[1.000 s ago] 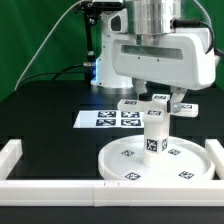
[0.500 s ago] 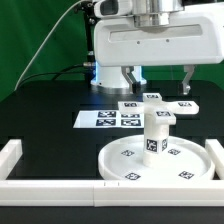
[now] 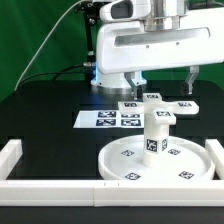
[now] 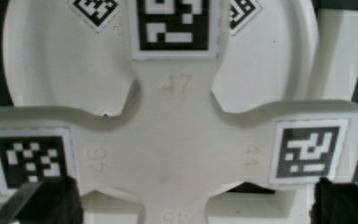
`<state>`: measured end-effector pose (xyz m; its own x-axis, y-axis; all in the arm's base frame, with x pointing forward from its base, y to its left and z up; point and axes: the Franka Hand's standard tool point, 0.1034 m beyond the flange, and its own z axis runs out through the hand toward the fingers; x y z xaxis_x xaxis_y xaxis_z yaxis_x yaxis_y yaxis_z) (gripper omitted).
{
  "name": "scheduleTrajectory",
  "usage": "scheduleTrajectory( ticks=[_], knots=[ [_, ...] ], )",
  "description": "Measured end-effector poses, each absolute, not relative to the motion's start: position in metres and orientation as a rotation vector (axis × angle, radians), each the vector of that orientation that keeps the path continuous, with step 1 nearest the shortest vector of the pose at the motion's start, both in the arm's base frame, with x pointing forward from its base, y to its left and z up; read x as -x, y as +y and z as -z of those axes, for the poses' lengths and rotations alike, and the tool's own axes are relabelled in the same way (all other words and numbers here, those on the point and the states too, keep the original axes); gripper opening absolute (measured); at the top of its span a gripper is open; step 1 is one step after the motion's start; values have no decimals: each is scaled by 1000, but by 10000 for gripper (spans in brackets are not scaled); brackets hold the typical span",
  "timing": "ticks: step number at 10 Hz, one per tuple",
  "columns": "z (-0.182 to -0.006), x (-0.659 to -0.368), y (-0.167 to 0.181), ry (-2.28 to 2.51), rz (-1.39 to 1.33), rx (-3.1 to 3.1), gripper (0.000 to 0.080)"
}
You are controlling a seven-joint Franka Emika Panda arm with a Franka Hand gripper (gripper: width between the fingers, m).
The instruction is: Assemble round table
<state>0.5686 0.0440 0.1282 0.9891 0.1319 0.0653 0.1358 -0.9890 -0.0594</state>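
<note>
Nearest the camera, the round disc point(image 3: 156, 160) lay flat on the table with the short leg point(image 3: 154, 134) standing upright at its middle and the cross base point(image 3: 158, 106) resting on top of the leg. Behind and above, the gripper point(image 3: 162, 76) hung with its fingers point(image 3: 189, 82) spread wide, holding nothing. The base probably needed seating: coming straight down, centred over the hub with a finger on each side, would keep it from tipping.
</note>
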Motion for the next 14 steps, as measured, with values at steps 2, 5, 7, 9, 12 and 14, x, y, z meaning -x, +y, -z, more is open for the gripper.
scheduleTrajectory(
  ticks=[2,5,7,9,12,14],
  knots=[
    [-127,-568,37,-789,95,2999,649],
    [-126,-566,31,-1242,60,2882,649],
    [-125,-565,30,-1222,58,2890,649],
    [-121,-565,32,-1176,44,2908,649],
    [-116,-564,43,-1202,68,2903,649],
    [-110,-563,40,-1199,55,2906,649]
  ],
)
